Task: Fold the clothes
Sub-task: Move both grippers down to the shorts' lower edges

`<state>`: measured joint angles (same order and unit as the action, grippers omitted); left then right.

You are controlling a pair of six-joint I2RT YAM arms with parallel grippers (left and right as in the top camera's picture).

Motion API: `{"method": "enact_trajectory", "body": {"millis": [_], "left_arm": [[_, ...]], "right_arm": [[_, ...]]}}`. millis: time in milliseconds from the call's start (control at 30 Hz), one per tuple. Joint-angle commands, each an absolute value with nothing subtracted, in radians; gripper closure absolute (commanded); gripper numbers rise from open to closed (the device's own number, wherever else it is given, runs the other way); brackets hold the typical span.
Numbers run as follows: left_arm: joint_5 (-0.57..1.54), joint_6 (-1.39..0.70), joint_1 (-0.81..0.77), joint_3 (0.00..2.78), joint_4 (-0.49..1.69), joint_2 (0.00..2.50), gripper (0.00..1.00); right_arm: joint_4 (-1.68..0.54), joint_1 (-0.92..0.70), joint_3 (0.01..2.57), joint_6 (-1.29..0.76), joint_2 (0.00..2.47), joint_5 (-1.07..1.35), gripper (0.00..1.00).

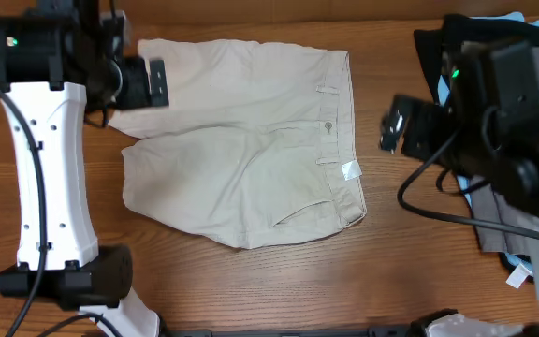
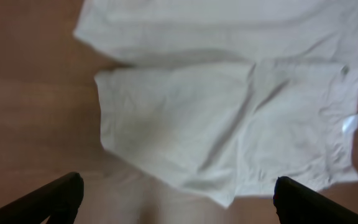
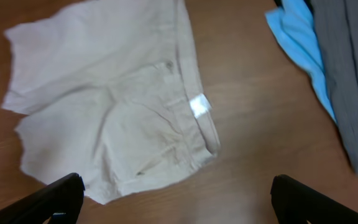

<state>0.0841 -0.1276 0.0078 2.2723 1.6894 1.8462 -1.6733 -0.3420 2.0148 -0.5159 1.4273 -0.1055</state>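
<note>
The pale beige shorts (image 1: 241, 140) lie flat on the wooden table, waistband to the right with a small white label (image 1: 350, 169), both legs to the left. They also show in the left wrist view (image 2: 229, 118) and the right wrist view (image 3: 104, 112). My left gripper (image 1: 157, 82) is open and empty, held above the upper leg's left end; its fingertips frame the lower edge of the shorts (image 2: 176, 199). My right gripper (image 1: 393, 131) is open and empty, held above the table right of the waistband (image 3: 176, 199).
A pile of black, light-blue (image 3: 297, 43) and grey (image 3: 353, 81) garments lies at the right edge (image 1: 503, 225). The left arm's white base stands at the front left (image 1: 50, 215). Bare wood table (image 1: 279, 290) runs along the front.
</note>
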Motion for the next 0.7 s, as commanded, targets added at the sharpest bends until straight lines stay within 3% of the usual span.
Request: {"method": "enact_trajectory", "body": {"millis": [0,433,667], "left_arm": [[0.059,-0.116,0.003,2.1,1.684,1.826,0.0],[0.021,-0.25,0.008,1.371,1.281,1.712,0.03],[0.014,-0.383,0.008,1.111,1.077,1.684,0.11]], "right_arm": [[-1.625,-0.344,1.88,-0.595,1.36,-0.139,0.0],[-1.514,-0.344,1.682,-0.595,1.377,-0.058,0.0],[-1.509,-0.344,1.674,-0.572,1.406,-0.057,0.0]]}}
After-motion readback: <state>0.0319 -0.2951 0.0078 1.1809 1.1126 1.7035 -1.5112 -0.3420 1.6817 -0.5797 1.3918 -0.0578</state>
